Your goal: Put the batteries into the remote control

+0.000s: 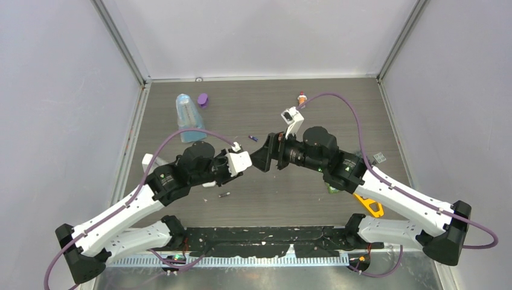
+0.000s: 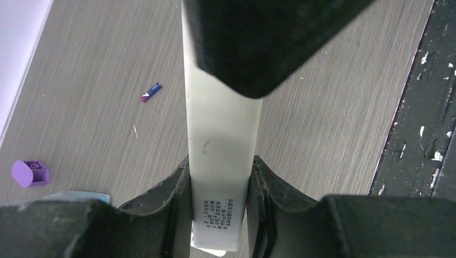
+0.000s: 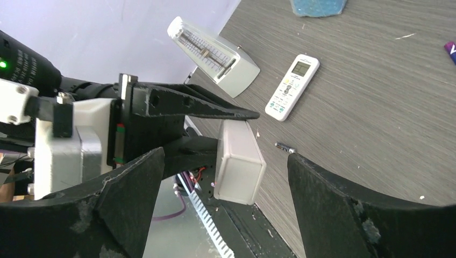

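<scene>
Dark slim cylindrical battery (image 1: 224, 194) and flat white buttoned remote control (image 3: 293, 86) lie on the surface (image 1: 290, 193) at 7 o'clock of the left gripper (image 2: 221, 180), which pinches a plain white plastic bar (image 2: 223, 123). The right gripper (image 1: 263, 156), spread wide at its 3 o'clock, may knock that bar loose on closing.

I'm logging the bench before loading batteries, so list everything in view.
pyramid-shaped metronome: one, white, left side
flat rectangular remote control with screen: one, white, beside the metronome
slim cylindrical purple battery: one, purple-blue, mid-table
slim cylindrical dark battery: one, blackish, towards the near edge
plain rectangular bar: one, white, held above the table
translucent bottle: one, blue, far left
small loose cap: one, purple, beside that bottle
little capped bottle: one, red-white, far middle
partly hidden item: one, orange, near right
left gripper: black, shut on the bar
right gripper: black, open, facing the bar
</scene>
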You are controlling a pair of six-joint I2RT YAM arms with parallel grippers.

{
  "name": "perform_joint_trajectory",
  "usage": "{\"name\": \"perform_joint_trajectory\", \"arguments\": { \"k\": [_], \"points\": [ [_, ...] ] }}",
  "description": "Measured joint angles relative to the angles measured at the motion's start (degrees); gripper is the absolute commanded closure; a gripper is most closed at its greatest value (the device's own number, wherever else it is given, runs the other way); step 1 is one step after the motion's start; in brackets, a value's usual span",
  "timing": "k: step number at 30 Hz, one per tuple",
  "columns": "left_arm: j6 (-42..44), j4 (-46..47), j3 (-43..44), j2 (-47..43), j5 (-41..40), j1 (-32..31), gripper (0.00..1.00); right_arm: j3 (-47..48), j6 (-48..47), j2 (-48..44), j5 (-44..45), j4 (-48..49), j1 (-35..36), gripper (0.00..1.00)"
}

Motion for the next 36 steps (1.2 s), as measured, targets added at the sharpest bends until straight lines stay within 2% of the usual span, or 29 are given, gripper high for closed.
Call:
{"name": "perform_joint_trajectory", "arguments": {
  "k": [3,7,16,19,23,36],
  "points": [
    [0.1,-0.5,0.0,-0.1,0.4,-0.1,1.0,1.1,-0.2,0.7,0.0,0.0,0.0,0.19],
    [0.2,-0.5,0.0,-0.7,1.0,-0.1,1.0,2.9,-0.6,3.0,0.0,-1.2,-0.1,0.34],
    [0.3,-0.9,0.0,-1.0,0.9,-0.1,1.0,3.2,-0.6,5.4,-2.5,-3.3,-0.2,0.54],
    [0.3,-0.7,0.0,-1.0,0.9,-0.1,1.0,3.7,-0.9,5.5,-3.9,-3.5,-0.2,0.67],
    [0.3,-0.7,0.0,-1.0,0.8,-0.2,1.0,3.9,-0.5,5.5,-4.9,-3.9,-1.0,0.77],
    [1.1,4.3,0.0,-0.6,1.9,-0.8,1.0,4.0,0.5,3.1,-12.9,-6.1,-7.6,0.77]
  ]
}}
